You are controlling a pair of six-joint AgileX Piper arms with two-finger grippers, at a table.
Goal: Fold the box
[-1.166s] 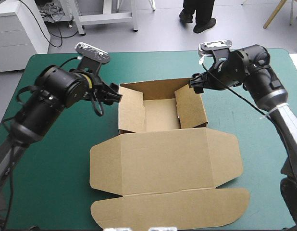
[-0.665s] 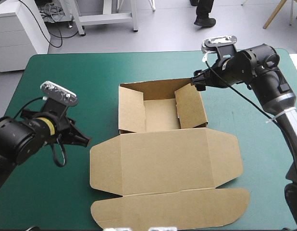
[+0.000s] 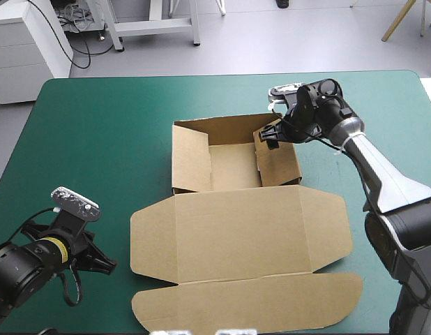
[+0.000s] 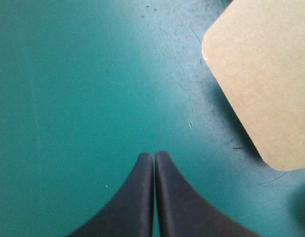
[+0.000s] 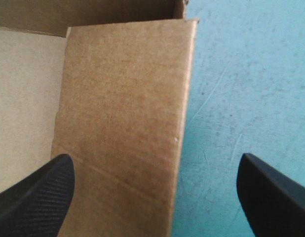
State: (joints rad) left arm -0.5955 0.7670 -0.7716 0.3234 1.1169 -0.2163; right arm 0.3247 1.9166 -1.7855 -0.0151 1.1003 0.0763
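The box [image 3: 233,167] sat in the middle of the worktop [image 3: 97,139] as an open tray, its lid [image 3: 243,234] flat toward the near edge. The right tool [image 3: 270,135] stood spread astride the tray's right wall [image 5: 123,123] — one finger inside, one outside. The left tool [image 4: 153,157], pressed together, was over the teal-green cover beside the lid's rounded left corner.

Arms: left gripper [image 4: 154,155] 2 fingers together, arm low; right gripper [image 5: 156,159] fingers wide apart, arm outstretched.
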